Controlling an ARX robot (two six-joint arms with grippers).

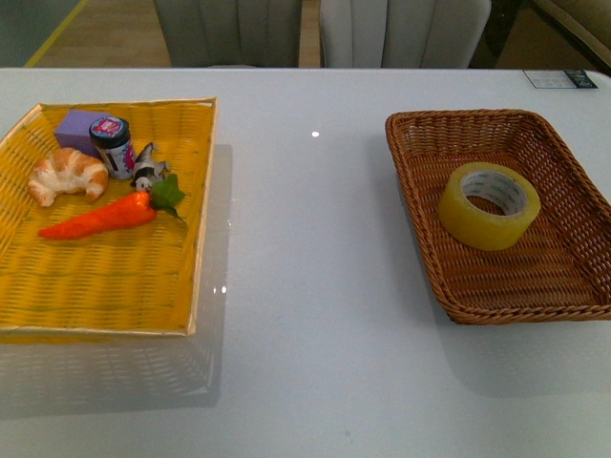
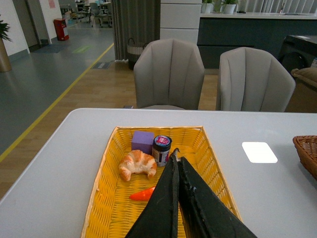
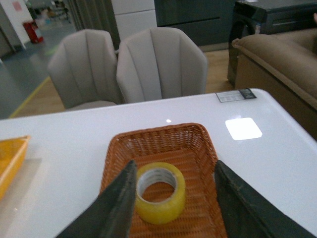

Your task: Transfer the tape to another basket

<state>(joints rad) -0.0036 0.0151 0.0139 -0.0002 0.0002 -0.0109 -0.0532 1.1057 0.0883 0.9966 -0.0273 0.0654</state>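
Tape [image 1: 477,221] lies in brown basket [image 1: 412,202], core print unreadable; right jaws apart, left jaws together.

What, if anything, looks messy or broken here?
Nothing stands out. The tape lies flat in the brown basket, and the croissant, jar and carrot sit neatly in the yellow tray, nothing spilled.

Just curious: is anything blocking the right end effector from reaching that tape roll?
Nothing visible does. The right end effector is open and facing the tape, which lies alone in the brown basket.
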